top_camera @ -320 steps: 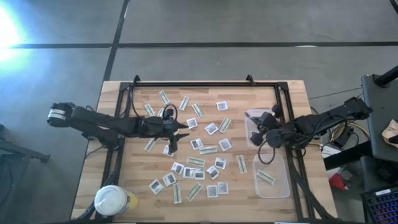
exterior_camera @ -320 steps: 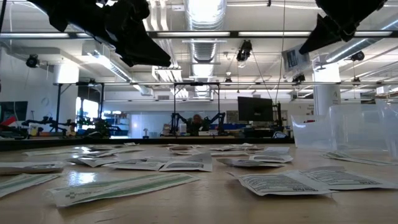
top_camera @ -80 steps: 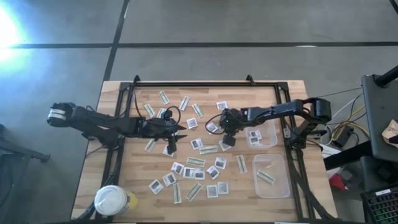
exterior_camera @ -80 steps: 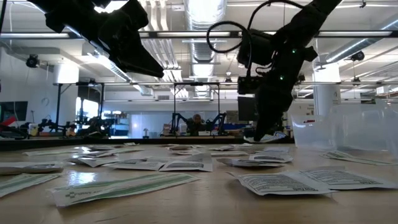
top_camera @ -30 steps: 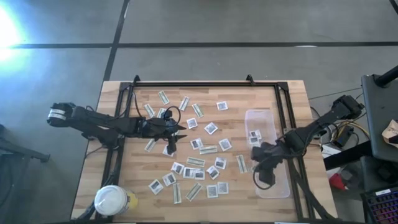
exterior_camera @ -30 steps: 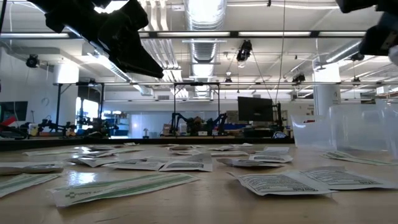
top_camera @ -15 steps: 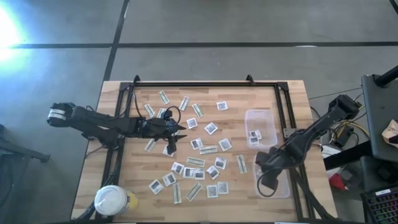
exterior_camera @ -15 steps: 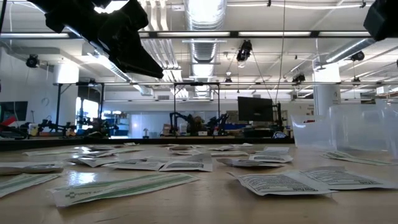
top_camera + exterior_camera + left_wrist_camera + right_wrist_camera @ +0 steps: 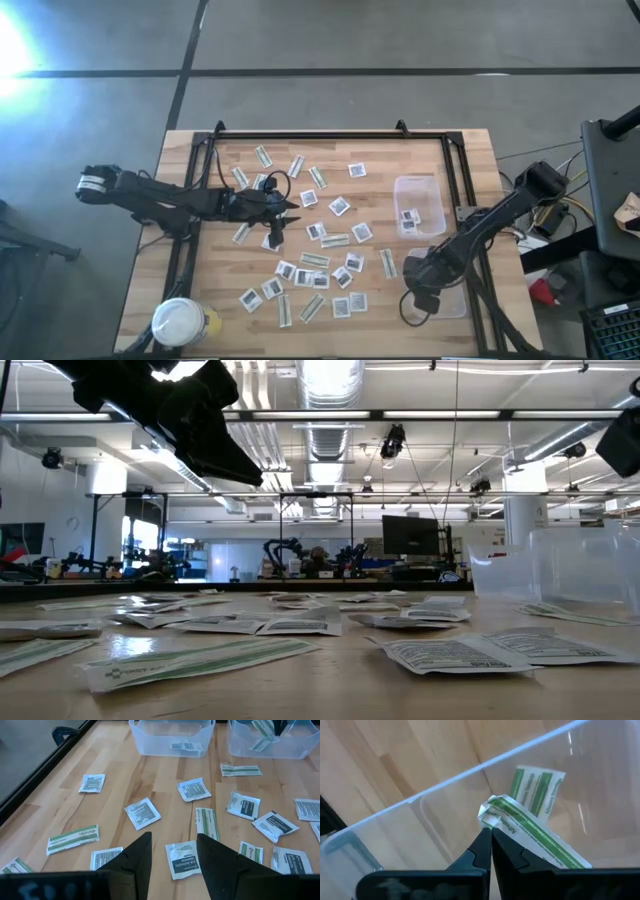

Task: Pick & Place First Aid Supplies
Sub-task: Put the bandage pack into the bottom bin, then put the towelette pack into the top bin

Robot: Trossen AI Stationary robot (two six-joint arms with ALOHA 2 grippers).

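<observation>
Your right tool is over the nearer clear tub

It's clamped on a green-and-white strip above another (lying inside); your left tool waits spread apart over packets scattered on the table

The left arm stretched from the frame's left edge toward the centre, its left gripper hanging with fingers parted; the right arm angled from the right edge down to lower right of centre, its right gripper pinched closed on a strip.
</observation>
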